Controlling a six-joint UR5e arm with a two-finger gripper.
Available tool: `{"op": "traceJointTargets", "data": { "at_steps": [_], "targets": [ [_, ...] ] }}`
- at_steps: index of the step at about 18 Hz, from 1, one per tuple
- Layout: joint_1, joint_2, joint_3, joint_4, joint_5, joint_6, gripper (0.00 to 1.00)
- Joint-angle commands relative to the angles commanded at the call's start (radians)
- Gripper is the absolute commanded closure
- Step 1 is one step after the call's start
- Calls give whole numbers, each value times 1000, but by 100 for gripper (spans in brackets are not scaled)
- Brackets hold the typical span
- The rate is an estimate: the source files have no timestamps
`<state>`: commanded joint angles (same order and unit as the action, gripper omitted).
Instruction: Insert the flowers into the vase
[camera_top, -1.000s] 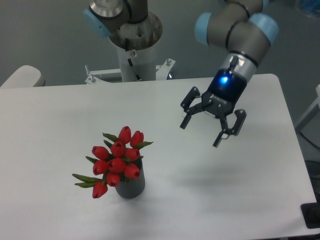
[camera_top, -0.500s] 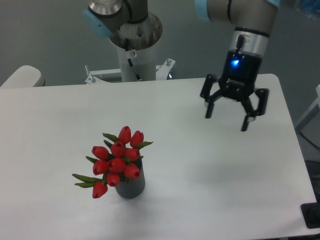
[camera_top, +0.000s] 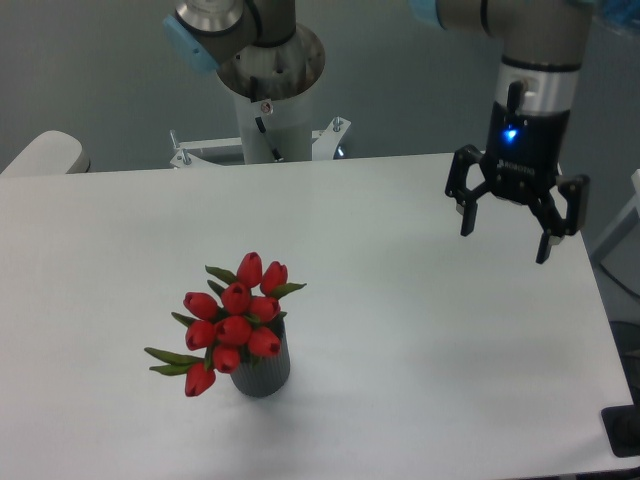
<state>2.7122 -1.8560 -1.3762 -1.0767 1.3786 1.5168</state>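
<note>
The small dark grey cylindrical vase with fine vertical ribbing (camera_top: 263, 370) stood upright on the white rectangular worktop (camera_top: 400, 330), toward the 7 o'clock part of the surface. In it sat the tight bunch of red closed tulip buds with green leaves and stems (camera_top: 232, 320). The buds crowded over the mouth and hid the rim, so only the lower ribbed wall of the vase showed. The bunch spread wider than the vase: one bud drooped down past the wall at the vase's 8 o'clock, green leaves stuck out sideways at 9 o'clock, and the tallest buds rose toward 12 o'clock.

The black two-finger hand (camera_top: 505, 240) hung above the worktop near its 2 o'clock corner, well apart from the vase. Its fingers (camera_top: 466, 210) pointed downward and were spread wide, gripping nothing. A blue light glowed on the dark wrist section above the hand, and the silver arm with pale blue joint caps (camera_top: 530, 40) rose out of view at the top.

Behind the far edge of the worktop, at about 11 o'clock, stood the white cylindrical robot base column (camera_top: 268, 110) on a metal bracket. A pale rounded object (camera_top: 40, 155) showed at the 10 o'clock corner; what it was could not be told. Nothing lay between the hand and the vase.
</note>
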Motion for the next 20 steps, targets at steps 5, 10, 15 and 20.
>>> {"op": "traceJointTargets", "data": {
  "at_steps": [5,10,15,20],
  "targets": [
    [-48,-55,60,1,72,59,0],
    [-89,-78,68,11,97,60,0],
    [-92,-80,62,18,102,63,0],
    [-103,-84,62,15,102,60,0]
  ]
}}
